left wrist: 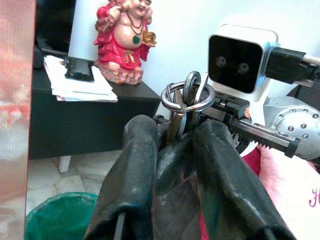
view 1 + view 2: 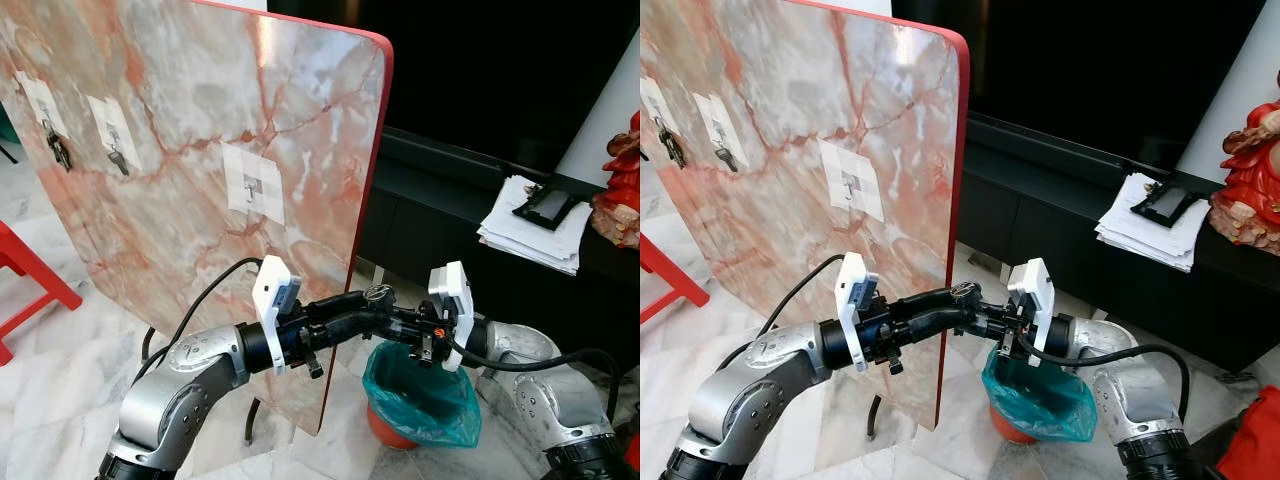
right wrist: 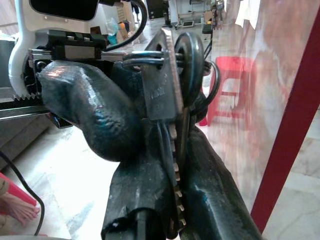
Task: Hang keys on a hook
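On the marble board (image 2: pixel 200 130), leaning upright, sit 3 white hook pads. Going left to right, the first pad (image 2: pixel 42 105) and the second pad (image 2: pixel 112 132) each carry a dark key already, while the third hook (image 2: pixel 250 188) is bare. So 2 hangings look done and 1 is left, as far as I can judge.

In front of the board's red edge the 2 hands meet fingertip to fingertip. The left hand (image 2: pixel 372 300) has its fingers parted around the keys (image 1: pixel 186 99), with the ring and key heads standing up above its tips. The right hand (image 2: pixel 400 322) is clamped on the same bunch from the other side; the key blade runs down between its fingers. This looks like a handover, with the carry to the hook not yet begun.

Below them a green bag (image 2: pixel 420 392) lines an orange bin; what is in it I cannot tell. Further right, a stack of papers (image 2: pixel 535 232) lies on the dark counter (image 2: pixel 440 175)
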Robot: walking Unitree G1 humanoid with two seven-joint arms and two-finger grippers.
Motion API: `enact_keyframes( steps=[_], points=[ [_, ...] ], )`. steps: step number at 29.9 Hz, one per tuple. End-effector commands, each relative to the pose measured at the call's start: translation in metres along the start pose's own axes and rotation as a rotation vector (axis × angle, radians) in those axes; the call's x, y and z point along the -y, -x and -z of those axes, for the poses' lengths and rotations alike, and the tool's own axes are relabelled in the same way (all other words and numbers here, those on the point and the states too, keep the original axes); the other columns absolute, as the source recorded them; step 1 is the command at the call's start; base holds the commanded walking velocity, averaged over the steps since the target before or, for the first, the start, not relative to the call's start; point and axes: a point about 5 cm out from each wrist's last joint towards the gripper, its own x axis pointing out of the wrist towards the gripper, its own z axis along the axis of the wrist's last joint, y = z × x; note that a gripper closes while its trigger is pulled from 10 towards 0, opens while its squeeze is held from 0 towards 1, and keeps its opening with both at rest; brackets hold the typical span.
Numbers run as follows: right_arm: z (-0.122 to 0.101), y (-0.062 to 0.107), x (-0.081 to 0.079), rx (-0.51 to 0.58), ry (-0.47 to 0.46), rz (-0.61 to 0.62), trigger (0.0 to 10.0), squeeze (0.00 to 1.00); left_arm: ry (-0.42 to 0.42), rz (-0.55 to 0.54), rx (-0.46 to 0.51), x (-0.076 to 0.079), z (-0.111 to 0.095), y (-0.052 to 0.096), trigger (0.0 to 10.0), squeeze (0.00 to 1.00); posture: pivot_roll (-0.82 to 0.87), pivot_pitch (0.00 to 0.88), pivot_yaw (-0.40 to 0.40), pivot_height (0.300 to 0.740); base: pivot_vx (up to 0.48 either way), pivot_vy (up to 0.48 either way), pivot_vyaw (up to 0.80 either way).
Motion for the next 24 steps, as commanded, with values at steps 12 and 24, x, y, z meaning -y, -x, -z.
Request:
enact_keyframes(
  steps=[12, 24],
  points=[
    [-0.012, -0.002, -0.003, 0.036, 0.038, -0.021, 0.0, 0.0, 0.074, 0.063, -0.013, 0.005, 0.006, -0.001, 0.0, 0.0, -0.03, 0.0, -0.093, 0.74, 0.0, 0.0, 0.0],
    [-0.008, -0.006, -0.007, 0.022, 0.029, -0.054, 0.0, 0.0, 0.081, 0.222, -0.032, 0.026, 0.011, -0.005, 0.0, 0.0, -0.02, 0.0, -0.094, 0.74, 0.0, 0.0, 0.0]
  ],
)
